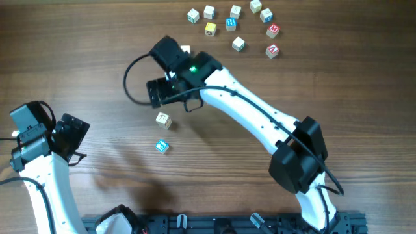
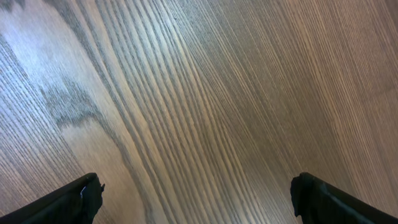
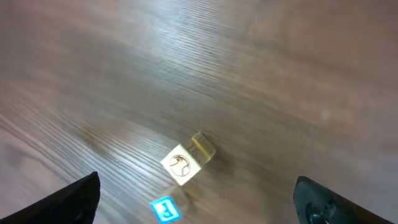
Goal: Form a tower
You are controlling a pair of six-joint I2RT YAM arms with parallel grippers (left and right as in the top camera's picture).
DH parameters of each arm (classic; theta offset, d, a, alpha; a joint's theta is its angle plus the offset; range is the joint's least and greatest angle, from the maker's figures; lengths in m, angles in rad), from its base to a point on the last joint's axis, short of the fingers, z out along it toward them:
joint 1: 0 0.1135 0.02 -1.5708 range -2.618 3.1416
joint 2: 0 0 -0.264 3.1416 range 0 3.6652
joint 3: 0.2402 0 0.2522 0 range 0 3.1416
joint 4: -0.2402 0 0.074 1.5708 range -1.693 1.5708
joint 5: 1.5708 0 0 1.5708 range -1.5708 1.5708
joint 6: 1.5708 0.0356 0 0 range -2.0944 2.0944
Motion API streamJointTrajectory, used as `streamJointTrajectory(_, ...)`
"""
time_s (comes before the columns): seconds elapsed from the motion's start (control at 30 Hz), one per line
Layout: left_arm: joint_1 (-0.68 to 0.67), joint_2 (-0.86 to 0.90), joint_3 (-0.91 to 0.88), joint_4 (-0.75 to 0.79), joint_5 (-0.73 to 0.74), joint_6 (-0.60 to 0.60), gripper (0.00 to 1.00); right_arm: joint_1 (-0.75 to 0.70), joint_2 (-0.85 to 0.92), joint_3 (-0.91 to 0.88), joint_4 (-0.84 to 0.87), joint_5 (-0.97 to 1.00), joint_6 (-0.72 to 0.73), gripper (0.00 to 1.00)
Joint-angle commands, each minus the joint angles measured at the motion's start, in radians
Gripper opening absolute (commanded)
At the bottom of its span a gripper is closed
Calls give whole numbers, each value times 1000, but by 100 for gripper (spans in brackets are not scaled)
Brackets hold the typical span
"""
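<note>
Two arms are working over a brown table (image 1: 338, 78) with strong wood grain. A single cube is sitting near the table's middle. It is showing a square blue top face with a white letter.

The tower of two cubes, pale on top, is standing just beyond the single cube, apart from it. It is showing a brown line drawing on one face and a yellow border on another.

Well beyond the tower and off to the right, ten small cubes (image 1: 238, 43) are lying scattered, wearing blue, yellow, red and plain faces. One more pale block (image 1: 185, 49) is peeking out from behind the right wrist, mostly hidden.

The right gripper (image 3: 198, 200) is hanging above the tower on the single cube's far side, its jaws spread wide and holding nothing. Its arm is crossing the table between the tower and the scattered group, with a black cable (image 1: 129, 84) looping beside it.

The left gripper (image 2: 196, 198) is hovering well to the tower's left over bare wood, likewise spread wide and carrying nothing.
</note>
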Motion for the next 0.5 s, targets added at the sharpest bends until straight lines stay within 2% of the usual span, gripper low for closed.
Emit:
streamJointTrajectory(0.0,6,-6,3,3,5,-10,100,10,2,18,7,-53,275,100)
streamJointTrajectory(0.07,6,-6,3,2,5,-10,100,10,2,18,17,-53,446,100)
streamJointTrajectory(0.17,6,-6,3,2,5,-10,100,10,2,16,19,-52,620,100)
streamJointTrajectory(0.33,6,-6,3,3,5,-10,100,10,2,-11,25,-6,643,100)
streamJointTrajectory(0.47,6,-6,3,3,5,-10,100,10,2,-27,-5,23,575,100)
